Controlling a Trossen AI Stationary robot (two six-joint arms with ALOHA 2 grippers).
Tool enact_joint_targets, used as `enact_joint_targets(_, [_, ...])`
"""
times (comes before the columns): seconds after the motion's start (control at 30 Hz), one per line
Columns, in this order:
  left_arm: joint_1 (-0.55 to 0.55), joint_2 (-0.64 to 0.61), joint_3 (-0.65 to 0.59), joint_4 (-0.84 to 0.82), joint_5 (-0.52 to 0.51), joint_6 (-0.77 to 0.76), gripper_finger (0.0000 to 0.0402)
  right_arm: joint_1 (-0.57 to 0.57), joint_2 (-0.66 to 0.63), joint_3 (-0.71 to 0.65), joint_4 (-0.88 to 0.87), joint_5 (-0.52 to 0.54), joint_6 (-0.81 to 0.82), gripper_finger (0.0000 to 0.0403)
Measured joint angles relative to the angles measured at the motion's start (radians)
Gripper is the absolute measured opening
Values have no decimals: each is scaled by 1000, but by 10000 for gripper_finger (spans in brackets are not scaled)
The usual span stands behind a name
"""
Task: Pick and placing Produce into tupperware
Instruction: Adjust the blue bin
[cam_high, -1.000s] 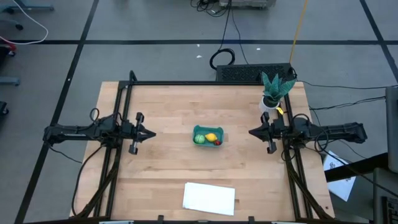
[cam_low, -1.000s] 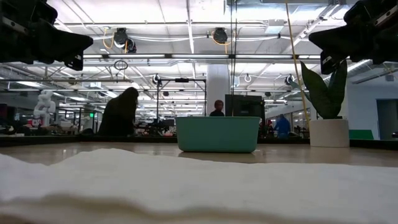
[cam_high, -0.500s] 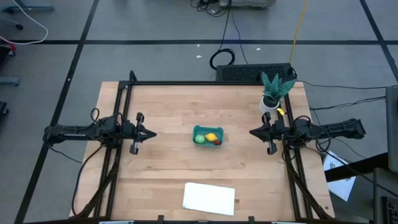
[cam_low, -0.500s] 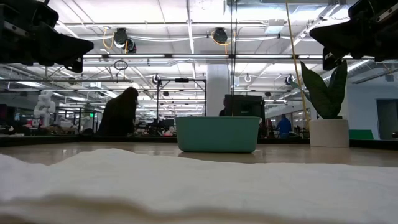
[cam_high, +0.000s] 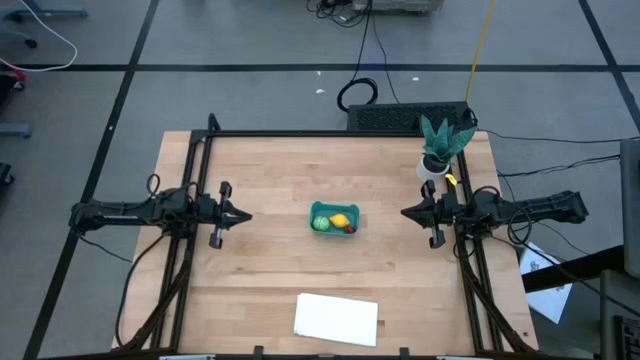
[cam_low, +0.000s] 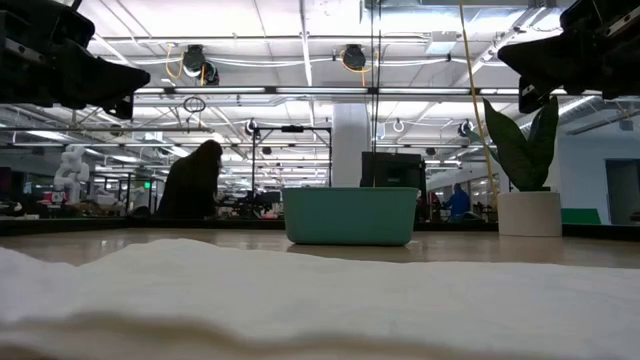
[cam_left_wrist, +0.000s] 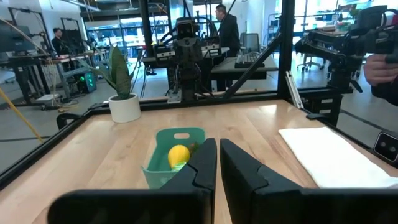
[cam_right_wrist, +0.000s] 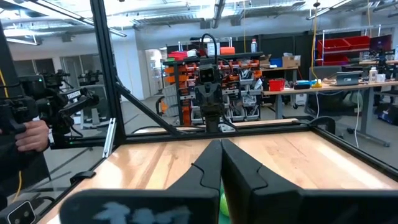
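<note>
tub: I saw the tupperware (cam_high: 334, 220) mid-counter (cam_high: 260, 270), lemon (cam_high: 341, 221), green ball (cam_high: 321, 225) and strawberry (cam_high: 350, 229) inside.
left tool (cam_high: 243, 214): shut, empty, well clear.
right tool (cam_high: 405, 212): shut, empty, well clear.
edges: white sheet (cam_high: 337, 319) near front edge, plant (cam_high: 439, 150) at far right corner.

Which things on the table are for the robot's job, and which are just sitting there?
For the job:
- teal tub
- green ball, yellow lemon and red strawberry, all in the tub
- left hand and right hand, both shut and empty, off to either side of the tub

Just sitting there:
- potted plant
- white sheet
</note>
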Motion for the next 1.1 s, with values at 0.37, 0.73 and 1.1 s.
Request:
enact_joint_targets(0.37, [0, 0, 0, -16, 1, 7, 26, 0, 0, 0, -7, -3, -1, 0])
enact_joint_targets(0.73, [0, 0, 0, -19, -15, -15, 26, -1, 0, 0, -6, -3, -1, 0])
enact_joint_targets(1.1, [0, 1, 0, -30, 43, -10, 26, -1, 0, 0, -9, -4, -2, 0])
